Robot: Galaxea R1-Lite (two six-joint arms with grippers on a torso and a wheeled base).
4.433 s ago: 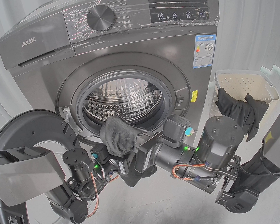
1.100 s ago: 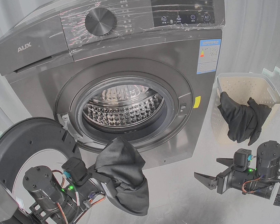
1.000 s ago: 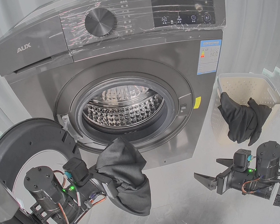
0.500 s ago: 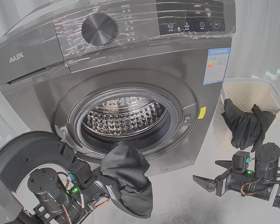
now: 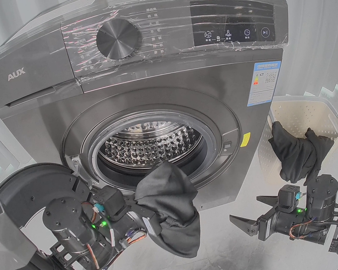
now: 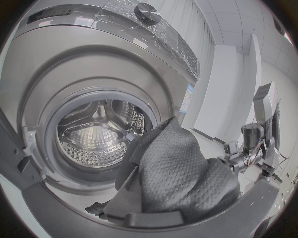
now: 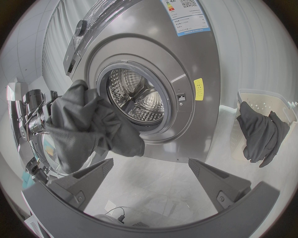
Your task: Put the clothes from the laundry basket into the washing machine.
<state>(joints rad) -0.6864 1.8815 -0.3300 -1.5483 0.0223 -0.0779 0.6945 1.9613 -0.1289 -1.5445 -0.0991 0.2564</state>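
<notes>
A grey front-loading washing machine (image 5: pixel 136 88) stands with its round door (image 5: pixel 34 188) swung open on the left. A cream perforated plastic laundry basket (image 5: pixel 305 114) stands at its right side, with a black garment (image 5: pixel 299 155) draped over the rim. The left gripper (image 5: pixel 153 224), fingers clenched, holds a dark grey textured cloth (image 5: pixel 172 208) just below the drum opening. The right gripper (image 5: pixel 245 208) hangs low near the basket, fingers spread and empty.

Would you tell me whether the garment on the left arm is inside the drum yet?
Not yet: the garment hangs from the left gripper before the opening's lower rim, outside the drum.
</notes>
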